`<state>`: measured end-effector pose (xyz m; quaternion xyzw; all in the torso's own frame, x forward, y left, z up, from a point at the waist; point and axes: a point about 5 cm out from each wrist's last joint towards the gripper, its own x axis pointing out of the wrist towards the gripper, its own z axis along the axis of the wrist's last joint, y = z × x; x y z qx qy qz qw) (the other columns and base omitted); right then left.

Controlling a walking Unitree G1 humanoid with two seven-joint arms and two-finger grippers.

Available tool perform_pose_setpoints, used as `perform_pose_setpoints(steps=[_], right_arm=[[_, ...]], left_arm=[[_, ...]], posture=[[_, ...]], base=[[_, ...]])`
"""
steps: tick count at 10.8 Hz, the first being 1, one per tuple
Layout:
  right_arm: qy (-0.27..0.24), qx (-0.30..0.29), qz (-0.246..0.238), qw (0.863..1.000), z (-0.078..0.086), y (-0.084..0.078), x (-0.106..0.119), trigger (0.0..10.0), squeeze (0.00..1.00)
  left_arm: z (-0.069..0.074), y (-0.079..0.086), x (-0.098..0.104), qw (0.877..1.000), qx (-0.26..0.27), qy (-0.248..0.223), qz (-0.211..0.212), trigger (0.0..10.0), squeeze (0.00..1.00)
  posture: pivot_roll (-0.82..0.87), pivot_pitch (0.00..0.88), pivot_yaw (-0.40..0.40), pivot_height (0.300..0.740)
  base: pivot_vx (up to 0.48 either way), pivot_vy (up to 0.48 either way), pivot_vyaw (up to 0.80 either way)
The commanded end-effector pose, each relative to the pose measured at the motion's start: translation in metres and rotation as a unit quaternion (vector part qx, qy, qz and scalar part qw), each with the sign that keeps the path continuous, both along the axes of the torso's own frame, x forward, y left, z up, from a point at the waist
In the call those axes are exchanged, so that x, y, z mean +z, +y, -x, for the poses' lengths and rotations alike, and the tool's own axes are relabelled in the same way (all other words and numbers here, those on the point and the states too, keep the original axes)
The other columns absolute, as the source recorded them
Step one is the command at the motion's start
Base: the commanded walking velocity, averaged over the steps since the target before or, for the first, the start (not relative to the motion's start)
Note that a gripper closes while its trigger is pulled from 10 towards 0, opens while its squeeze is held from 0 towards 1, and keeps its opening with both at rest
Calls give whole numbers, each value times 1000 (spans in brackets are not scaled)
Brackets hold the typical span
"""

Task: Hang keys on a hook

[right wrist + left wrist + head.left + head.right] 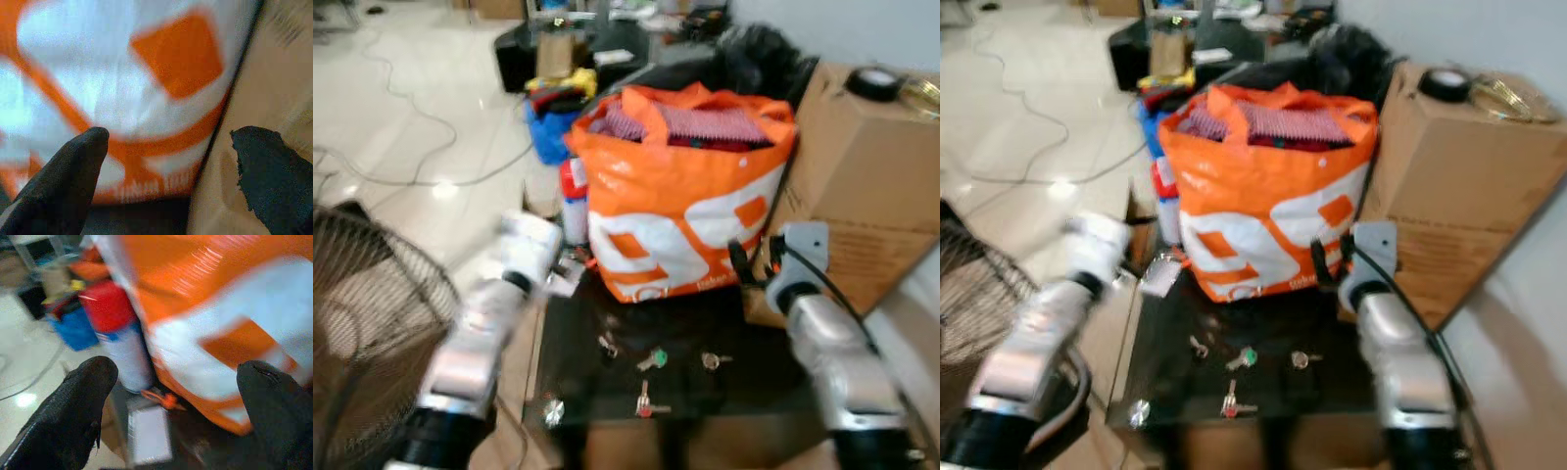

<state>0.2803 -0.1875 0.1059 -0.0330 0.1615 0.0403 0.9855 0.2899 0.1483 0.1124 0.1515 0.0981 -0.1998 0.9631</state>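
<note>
**Keys loose on dark desk; both grippers open near orange bag**

Several small metal keys lie scattered on the low dark desk (pixel 724 387), in front of the bag. One has a green head (pixel 656 359), one a red head (pixel 644 404), and one plain silver key (pixel 711 360) lies right of the green one. A further small metal piece (pixel 606 344) sits to their left; blur leaves its form unclear. A round shiny object (pixel 552 411) rests near the desk's front left corner; identity not readable.

Behind the keys stands a large orange-and-white woven plastic bag (pixel 680 211), stuffed with red-striped fabric. Left of it, touching or just beside it, is a red, white and blue spray can (pixel 120 340). A small white card-like tag (pixel 149 435) lies at the desk's left edge by an orange clip.

Left gripper (pixel 178 396): fingers spread wide, nothing between them, pointed at the bag's lower left corner. Right gripper (pixel 168 171): fingers apart, empty, aimed at the seam between bag and brown cardboard box (pixel 867 176). In the eye views both silver arms are motion-smeared.

A black roll of tape (pixel 874 83) sits on the box. A wire fan guard (pixel 372 323) is cut off at the left edge. Glossy pale tile floor (pixel 421 127) carries a trailing cable; clutter beyond is indistinct.
</note>
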Motion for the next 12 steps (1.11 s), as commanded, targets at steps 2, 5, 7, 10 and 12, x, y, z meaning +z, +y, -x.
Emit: perform_pose_setpoints(steps=[2, 5, 7, 10, 12], right_arm=[[52, 62, 38, 996, 11, 0, -6, 10000, 0], [86, 97, 30, 991, 21, -7, -8, 10000, 0], [144, 185, 29, 972, 19, 16, -20, 10000, 0], [212, 167, 14, 963, 9, 34, -61, 10000, 0], [241, 130, 8, 962, 11, 40, -89, 10000, 0]], left_arm=[[4, 0, -7, 998, -45, 16, -40, 10000, 0], [14, -8, -18, 993, -99, 43, -50, 10000, 0], [44, -10, -39, 970, -197, 119, -74, 10000, 0], [58, -12, -43, 945, -272, 164, -83, 10000, 0], [64, -11, -46, 937, -282, 177, -107, 10000, 0]], posture=[[-99, 0, -9, 740], [-133, 0, -15, 740], [-168, 0, -19, 740], [-201, 0, -5, 740], [-177, 0, -20, 740]], base=[[0, 0, 0], [0, 0, 0], [0, 0, 0], [0, 0, 0], [0, 0, 0]])
